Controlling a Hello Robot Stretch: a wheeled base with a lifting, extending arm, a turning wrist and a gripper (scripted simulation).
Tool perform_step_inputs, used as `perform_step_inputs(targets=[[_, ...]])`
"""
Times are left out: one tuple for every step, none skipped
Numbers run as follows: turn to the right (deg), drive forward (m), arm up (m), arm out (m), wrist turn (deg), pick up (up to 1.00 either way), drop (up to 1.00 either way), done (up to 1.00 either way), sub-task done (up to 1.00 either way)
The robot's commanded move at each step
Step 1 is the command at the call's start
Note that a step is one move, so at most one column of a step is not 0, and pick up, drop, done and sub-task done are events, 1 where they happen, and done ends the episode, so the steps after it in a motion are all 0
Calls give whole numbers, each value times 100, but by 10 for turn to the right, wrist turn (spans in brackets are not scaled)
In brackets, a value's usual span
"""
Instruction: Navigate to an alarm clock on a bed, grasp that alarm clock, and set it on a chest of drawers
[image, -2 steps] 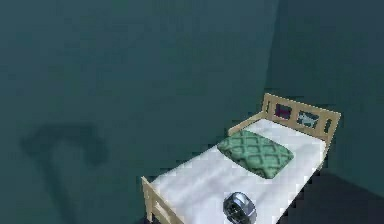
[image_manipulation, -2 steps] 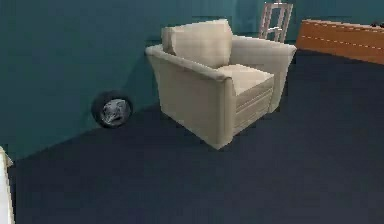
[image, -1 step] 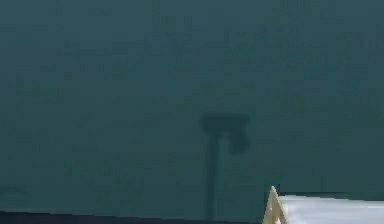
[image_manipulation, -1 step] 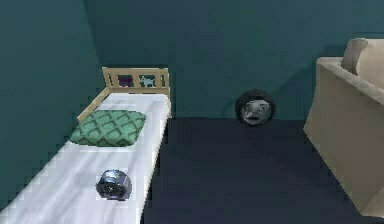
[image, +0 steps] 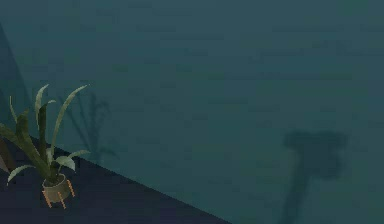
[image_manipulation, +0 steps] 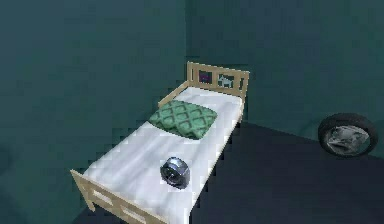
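Nearest in the arm side view is the wooden footboard (image_manipulation: 105, 198) of a single bed (image_manipulation: 130, 160), pale-framed with a white sheet, running away toward the room's far corner; the alarm clock (image_manipulation: 175, 172), a small round object with a silvery body and a dark face, lies on the sheet near the foot end, close to the edge on the arm side view's right, touching nothing else on the bed; a green diamond-patterned pillow (image_manipulation: 186, 117) lies at the head end, just before the headboard (image_manipulation: 218, 80), well apart from the clock; a tyre-like ring (image_manipulation: 350, 135) sits on the dark floor (image_manipulation: 280, 170) at the arm side view's right, near the teal wall; in the forward view's lower left a potted plant (image: 42, 140) with long green leaves stands on a small wooden stand before a teal wall (image: 220, 70); gripper state: cannot be told.
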Motion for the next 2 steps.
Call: perform_step_inputs(targets=[[0, 0, 50, 0, 0, 0, 0, 0, 0], [0, 0, 6, 0, 0, 0, 0, 0, 0]])
